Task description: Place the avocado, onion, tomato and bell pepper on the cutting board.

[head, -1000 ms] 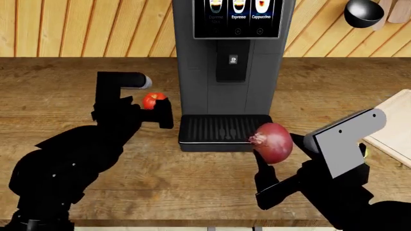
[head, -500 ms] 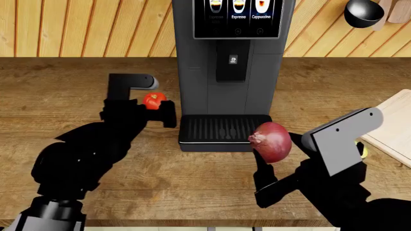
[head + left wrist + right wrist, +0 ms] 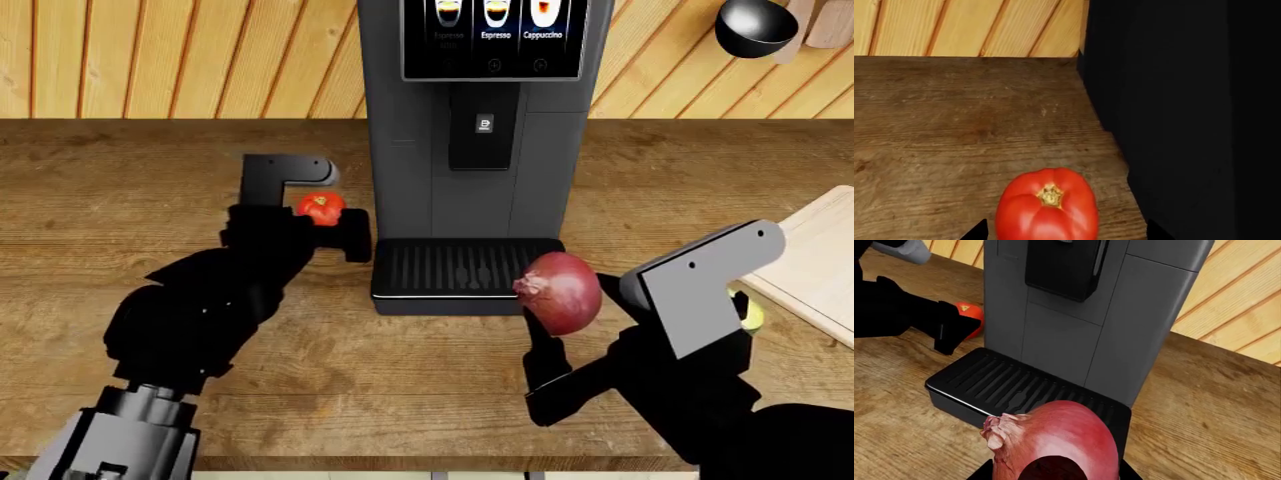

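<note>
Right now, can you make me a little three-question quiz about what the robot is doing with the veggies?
1. True or false: the right gripper is holding the onion.
2. Which veggie is the left gripper reaching for? A) onion B) tomato C) bell pepper
3. Fill in: the tomato sits on the counter right beside the dark coffee ____.

Key
1. True. The onion is lifted above the counter in front of the drip tray, not yet over the cutting board.
2. B. The tomato lies between the open fingers, not yet squeezed.
3. Machine.
</note>
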